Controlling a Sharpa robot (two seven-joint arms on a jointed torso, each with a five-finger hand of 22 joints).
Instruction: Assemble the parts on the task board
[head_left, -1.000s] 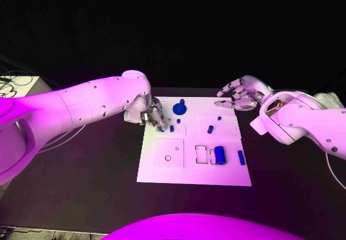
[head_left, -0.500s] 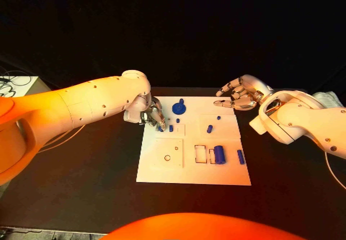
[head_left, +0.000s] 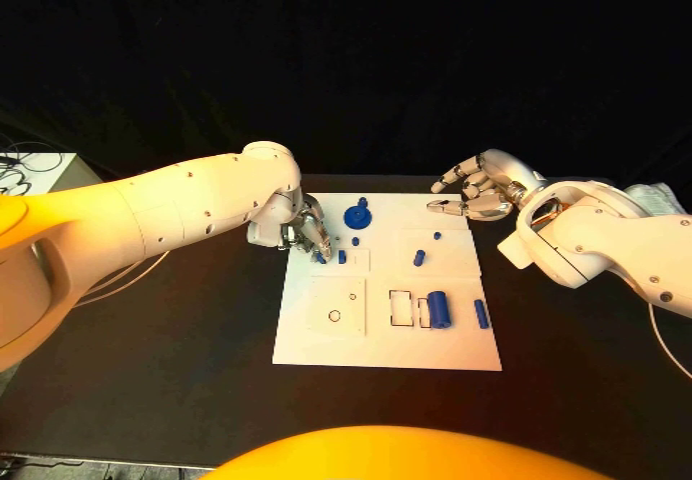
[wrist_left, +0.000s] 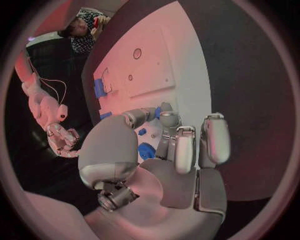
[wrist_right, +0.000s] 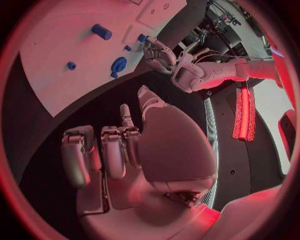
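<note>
White board mid-bench, head view: blue disc near far edge, small peg below it, peg at centre-right, fat cylinder and slim bar lower right. Left hand down at board's left edge, fingertips beside a blue piece; whether pinched, cannot tell. Right hand raised beyond board's far right corner, fingers apart, holding nothing.

Left wrist view: left hand with fingers bent toward board, blue bits just under fingertips; grip unclear.

Right wrist view: right hand loosely curled over dark bench, off the board; disc and cylinder lying on it.
</note>
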